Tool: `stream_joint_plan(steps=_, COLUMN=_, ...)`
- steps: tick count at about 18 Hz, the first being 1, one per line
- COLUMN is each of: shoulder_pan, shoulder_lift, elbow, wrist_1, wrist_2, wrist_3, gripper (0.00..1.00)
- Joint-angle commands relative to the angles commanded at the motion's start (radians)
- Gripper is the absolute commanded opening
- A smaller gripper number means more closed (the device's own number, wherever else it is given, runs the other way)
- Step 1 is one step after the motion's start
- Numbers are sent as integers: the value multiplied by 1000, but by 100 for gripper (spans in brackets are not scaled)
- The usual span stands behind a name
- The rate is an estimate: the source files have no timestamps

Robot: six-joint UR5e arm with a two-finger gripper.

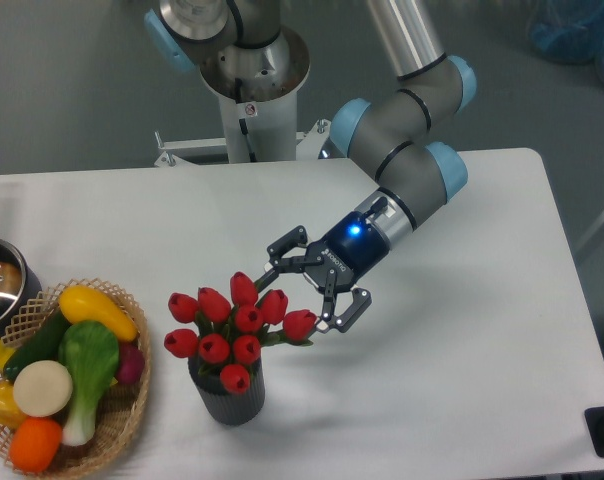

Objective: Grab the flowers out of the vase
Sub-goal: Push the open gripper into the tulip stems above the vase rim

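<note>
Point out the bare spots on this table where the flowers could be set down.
Free: the broad white stretch right of the vase out to the table edge, and the back strip behind the flowers toward the robot base. Crowded: the front left, where the basket and pot sit, and around the open pincer beside the tulips.
</note>
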Motion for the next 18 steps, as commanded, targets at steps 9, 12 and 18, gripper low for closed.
stream_joint_plan(steps=9, shoulder_pan=-45, shoulder_lift=-23, elbow=20, wrist_1=2, wrist_2=5, wrist_3=3, gripper=100)
stream_joint_plan(steps=12, shoulder_pan=-52, shoulder_lift=-23, elbow=16, wrist_1=2, wrist_2=5, wrist_3=3, gripper=100)
stream_joint_plan(steps=18, shoulder_pan=-68, shoulder_lift=-23, elbow=8, wrist_1=2, wrist_2=3, wrist_3=3, gripper=100)
